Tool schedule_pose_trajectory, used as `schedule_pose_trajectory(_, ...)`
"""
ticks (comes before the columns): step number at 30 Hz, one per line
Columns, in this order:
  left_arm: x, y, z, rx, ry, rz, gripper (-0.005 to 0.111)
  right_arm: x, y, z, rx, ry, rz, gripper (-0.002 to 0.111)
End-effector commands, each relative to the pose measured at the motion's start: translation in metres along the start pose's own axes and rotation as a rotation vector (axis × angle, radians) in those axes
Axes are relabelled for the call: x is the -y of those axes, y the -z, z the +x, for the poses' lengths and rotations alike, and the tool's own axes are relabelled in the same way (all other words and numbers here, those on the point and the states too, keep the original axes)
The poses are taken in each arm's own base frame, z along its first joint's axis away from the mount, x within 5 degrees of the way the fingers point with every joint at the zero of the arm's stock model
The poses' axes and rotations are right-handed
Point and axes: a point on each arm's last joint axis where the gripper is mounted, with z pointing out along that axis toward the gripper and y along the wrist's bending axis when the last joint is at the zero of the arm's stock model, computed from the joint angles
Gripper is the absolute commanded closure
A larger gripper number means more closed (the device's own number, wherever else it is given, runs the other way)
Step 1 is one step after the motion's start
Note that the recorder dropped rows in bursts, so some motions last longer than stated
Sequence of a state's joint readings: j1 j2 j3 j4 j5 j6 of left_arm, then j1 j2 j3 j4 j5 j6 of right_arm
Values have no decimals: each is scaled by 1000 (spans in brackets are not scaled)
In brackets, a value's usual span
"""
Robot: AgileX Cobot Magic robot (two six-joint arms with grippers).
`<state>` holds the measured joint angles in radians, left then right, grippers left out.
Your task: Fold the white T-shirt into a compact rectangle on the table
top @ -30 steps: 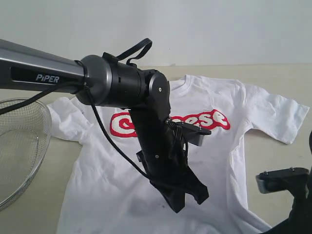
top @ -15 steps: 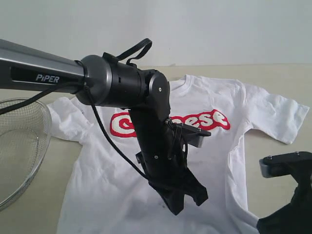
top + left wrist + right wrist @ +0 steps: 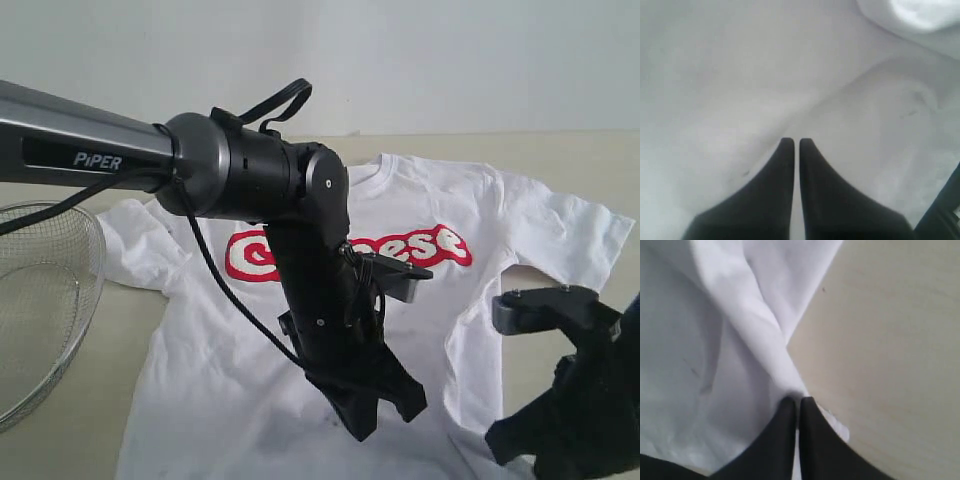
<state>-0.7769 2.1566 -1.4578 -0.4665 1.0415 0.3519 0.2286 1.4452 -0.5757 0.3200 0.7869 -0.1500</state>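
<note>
The white T-shirt point(image 3: 250, 350) lies face up on the table point(image 3: 580, 160), its red lettering point(image 3: 440, 245) across the chest. My left gripper point(image 3: 366, 425) points down at the shirt's lower middle. Its jaws are shut, with the tips point(image 3: 796, 141) against the cloth point(image 3: 740, 75); I cannot tell whether any fabric is pinched. At the lower right, my right gripper point(image 3: 505, 442) is shut on the shirt's right side edge point(image 3: 765, 340). The cloth rises in a fold from its tips point(image 3: 799, 400) over the bare table point(image 3: 900, 340).
A round wire-mesh basket point(image 3: 40, 300) stands at the left edge, beside the shirt's sleeve. The left arm's dark forearm crosses the middle of the exterior view and hides part of the lettering. A pale wall stands behind the table.
My right gripper has moved left and inward with the shirt's right edge, lifting that side off the table. The left arm has barely moved.
</note>
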Motion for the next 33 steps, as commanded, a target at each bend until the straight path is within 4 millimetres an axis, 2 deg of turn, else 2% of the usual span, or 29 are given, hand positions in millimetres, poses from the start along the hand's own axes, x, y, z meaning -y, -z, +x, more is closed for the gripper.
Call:
schedule_pose_trajectory(1, 1, 3, 1, 8, -4, 5, 102, -7, 15, -16, 77, 62, -26, 101)
schedule_pose_trajectory(5, 1, 3, 1, 8, -4, 5, 102, -9, 19, -23, 116, 67, -39, 76)
schedule_pose_trajectory(7, 1, 3, 1, 8, -4, 5, 102, -10, 18, -24, 117, 97, -40, 67)
schedule_pose_trajectory(12, 1, 3, 1, 8, -4, 5, 102, -5, 18, -25, 133, 143, 8, 70)
schedule_pose_trajectory(18, 1, 3, 1, 5, -4, 6, 102, -10, 20, -42, 275, 142, -31, 73)
schedule_pose_trajectory(25, 1, 3, 1, 1, 2, 8, 102, -8, 2, -64, 226, 116, -32, 76)
schedule_pose_trajectory(33, 1, 3, 1, 7, 2, 5, 102, -8, -3, -70, 241, 105, -47, 76)
